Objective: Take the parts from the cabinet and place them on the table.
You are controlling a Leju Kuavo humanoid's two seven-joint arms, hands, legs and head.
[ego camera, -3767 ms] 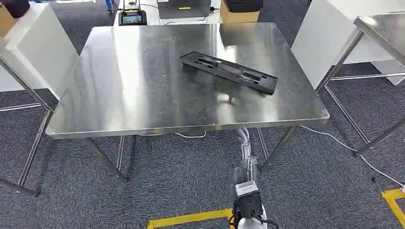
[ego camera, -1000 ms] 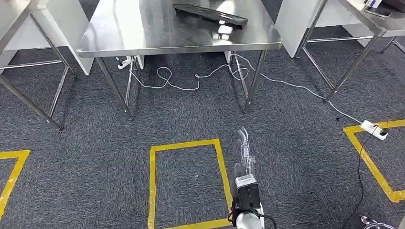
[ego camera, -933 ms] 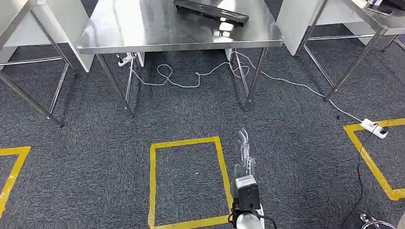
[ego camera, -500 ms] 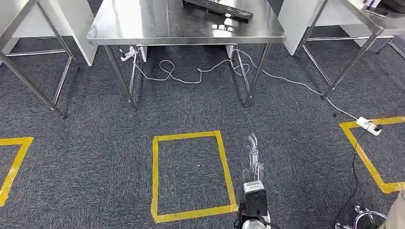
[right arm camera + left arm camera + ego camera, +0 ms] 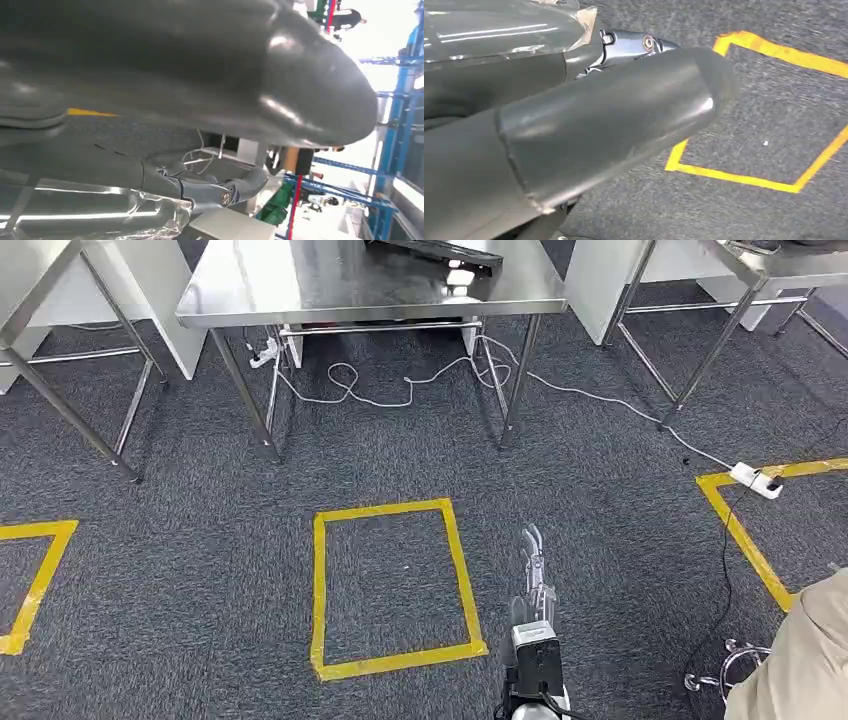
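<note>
A long black plastic part [image 5: 436, 249] lies on the steel table [image 5: 300, 290] at the far edge of the head view, partly cut off. My right hand [image 5: 533, 562] hangs low over the carpet, well short of the table, fingers stretched out and holding nothing. In the right wrist view its thick grey thumb [image 5: 210, 75] is close up, with nothing in the hand. My left hand [image 5: 574, 125] hangs above the carpet with its thumb and a finger extended, also empty.
A yellow tape rectangle [image 5: 395, 585] marks the carpet beside my right hand. White cables [image 5: 400, 390] and a power strip [image 5: 755, 480] lie on the floor. Other steel tables [image 5: 60, 300] flank the middle one. A person's beige clothing [image 5: 800, 660] shows at the lower right.
The whole view has shifted: I have moved back from the table, which now lies at the top edge. The part stays on it. A person's clothing has come in at lower right.
</note>
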